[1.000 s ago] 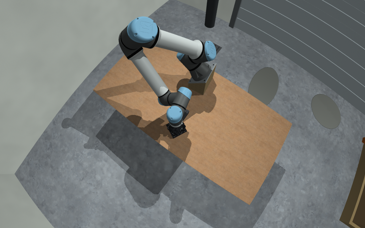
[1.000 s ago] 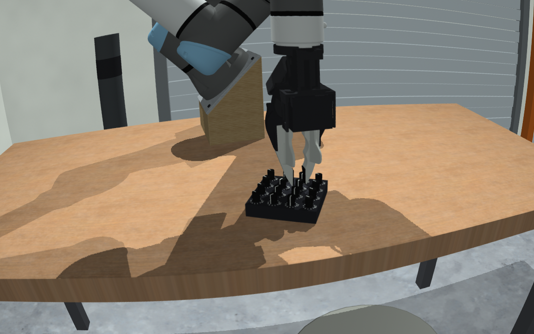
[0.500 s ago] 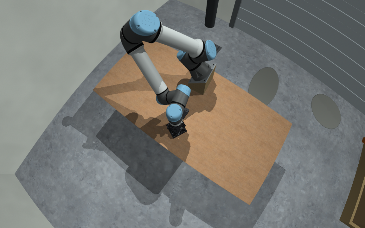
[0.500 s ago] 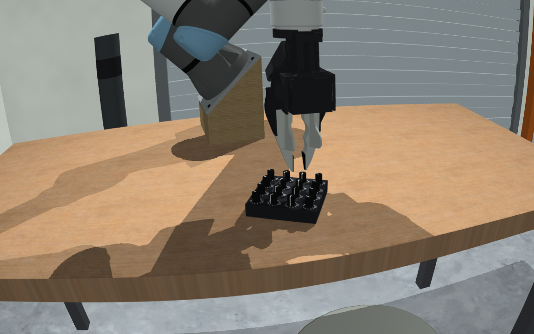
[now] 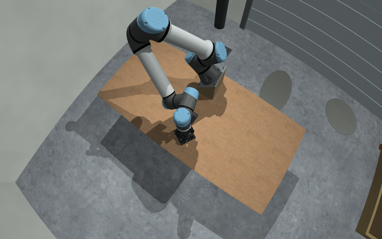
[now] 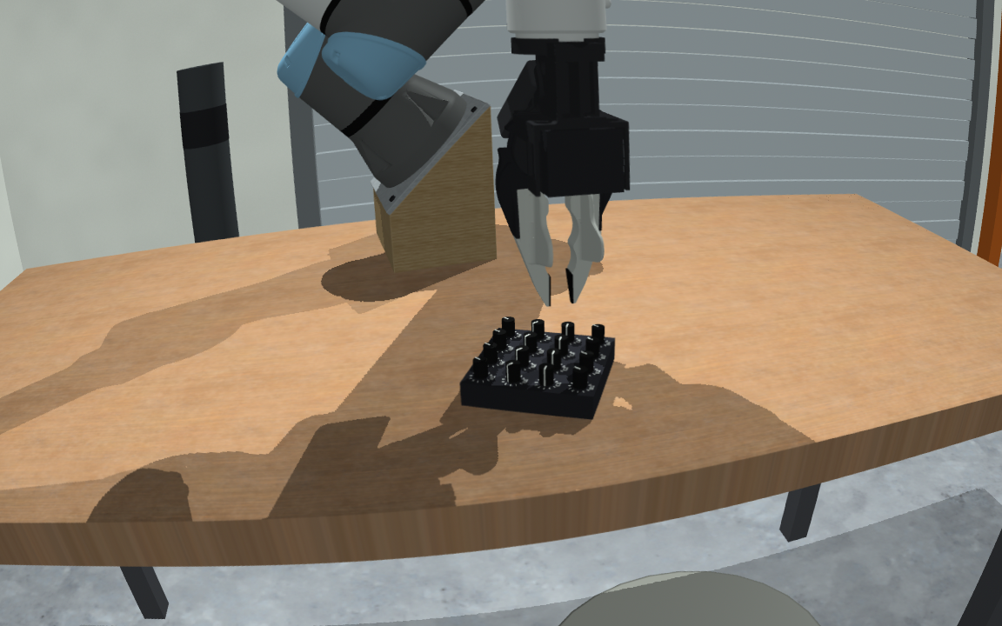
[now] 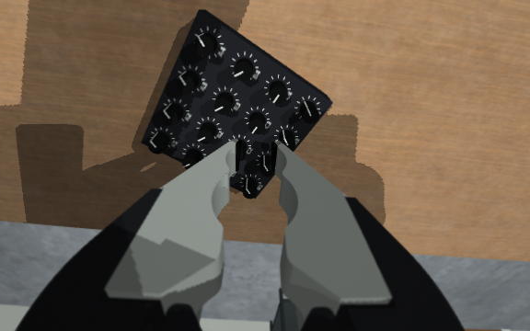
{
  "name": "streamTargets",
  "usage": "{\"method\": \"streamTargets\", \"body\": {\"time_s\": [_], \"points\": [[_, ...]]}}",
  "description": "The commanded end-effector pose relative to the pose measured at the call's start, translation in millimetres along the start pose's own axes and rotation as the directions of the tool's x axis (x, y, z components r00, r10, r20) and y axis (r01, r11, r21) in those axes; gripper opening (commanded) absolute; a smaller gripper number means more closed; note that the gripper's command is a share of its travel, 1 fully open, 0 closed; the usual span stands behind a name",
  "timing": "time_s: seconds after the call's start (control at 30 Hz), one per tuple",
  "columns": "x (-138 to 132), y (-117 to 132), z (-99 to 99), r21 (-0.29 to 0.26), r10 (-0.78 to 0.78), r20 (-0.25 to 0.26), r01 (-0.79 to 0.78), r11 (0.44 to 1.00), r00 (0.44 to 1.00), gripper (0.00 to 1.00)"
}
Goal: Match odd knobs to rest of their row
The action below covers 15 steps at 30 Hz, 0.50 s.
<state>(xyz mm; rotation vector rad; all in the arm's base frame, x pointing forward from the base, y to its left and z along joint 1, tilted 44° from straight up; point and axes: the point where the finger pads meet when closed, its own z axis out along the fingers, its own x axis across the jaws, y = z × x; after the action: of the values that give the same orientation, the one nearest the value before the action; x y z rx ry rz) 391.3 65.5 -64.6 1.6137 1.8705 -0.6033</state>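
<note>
The two grey jaws stand narrowly apart with nothing between them, the black two-jaw gripper (image 6: 558, 297) hanging tips-down in the air just above the back rows of the square black knob box (image 6: 537, 372), clear of its short black upright knobs (image 6: 537, 327). The knob box lies flat on the light brown wooden table (image 6: 761, 311) near the front edge, within the arm's shadow, and well apart from the wooden block (image 6: 442, 209) that carries the robot's base behind it.
</note>
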Motion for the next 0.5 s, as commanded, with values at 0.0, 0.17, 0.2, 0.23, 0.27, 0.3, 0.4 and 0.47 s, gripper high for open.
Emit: {"method": "streamTargets", "body": {"time_s": [0.0, 0.17, 0.2, 0.23, 0.27, 0.3, 0.4, 0.47], "points": [[0, 0, -0.5, -0.001, 0.0, 0.0, 0.0, 1.0, 1.0, 0.11], [0, 0, -1.3, -0.001, 0.0, 0.0, 0.0, 1.0, 1.0, 1.0], [0, 0, -2.0, -0.001, 0.0, 0.0, 0.0, 1.0, 1.0, 1.0], [0, 0, -3.1, -0.001, 0.0, 0.0, 0.0, 1.0, 1.0, 1.0], [0, 0, -3.1, -0.001, 0.0, 0.0, 0.0, 1.0, 1.0, 1.0], [0, 0, -3.1, -0.001, 0.0, 0.0, 0.0, 1.0, 1.0, 1.0], [0, 0, -8.1, -0.001, 0.0, 0.0, 0.0, 1.0, 1.0, 1.0], [0, 0, -13.3, -0.001, 0.0, 0.0, 0.0, 1.0, 1.0, 1.0]]}}
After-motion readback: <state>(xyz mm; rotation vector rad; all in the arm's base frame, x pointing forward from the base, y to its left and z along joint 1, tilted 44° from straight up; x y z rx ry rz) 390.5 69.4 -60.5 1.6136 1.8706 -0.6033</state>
